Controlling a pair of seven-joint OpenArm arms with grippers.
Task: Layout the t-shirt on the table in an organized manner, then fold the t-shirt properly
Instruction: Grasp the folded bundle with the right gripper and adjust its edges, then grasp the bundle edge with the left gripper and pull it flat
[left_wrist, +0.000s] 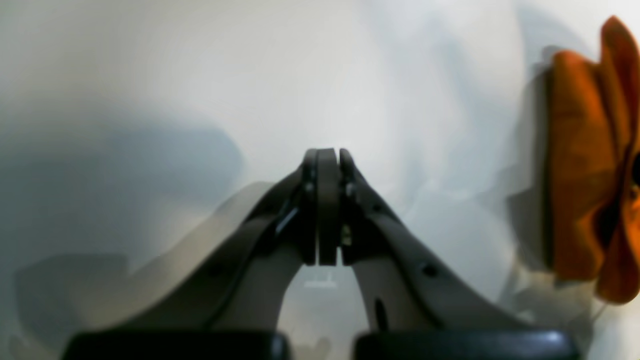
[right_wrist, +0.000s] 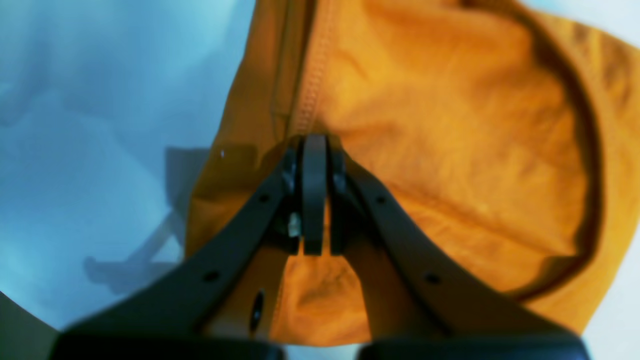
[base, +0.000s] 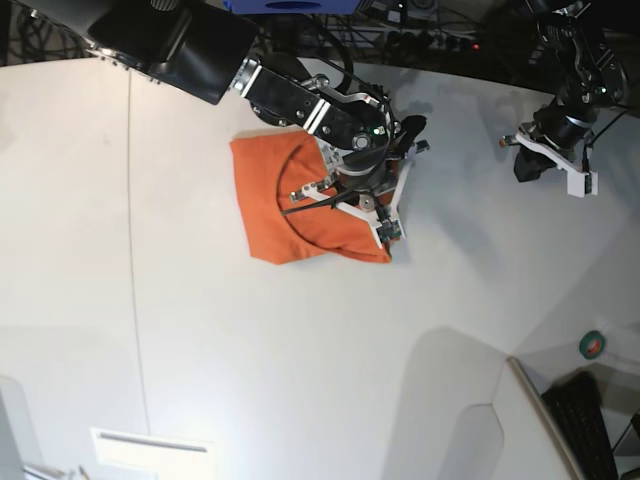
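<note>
Shirt (base: 275, 205): orange, folded over into a compact bundle on the far middle of the table (base: 300, 360), curved folds across it, no longer spread out; judged a late stage of the folding step. Right gripper (right_wrist: 314, 150): down at the shirt's right edge, jaws drawn together next to a stitched seam, cloth bulging directly below the tips in its own wrist view; it looks pinched on a fold of shirt, though the contact point itself is hidden by the fingers. Left gripper (left_wrist: 327, 160): jaws fully together on nothing, hanging over bare table well apart from the shirt, which shows only as an orange lump at the right edge of its view. Risks, as judged: the pinch may have taken several layers at once, so a lift would raise the whole bundle instead of folding it; a thin bite near the seam may slip out once the cloth's weight comes on; pulling with one arm alone, the other idle far off, may drag the bundle across the smooth top or twist it, leaving sleeves trapped underneath and any later fold crooked.
</note>
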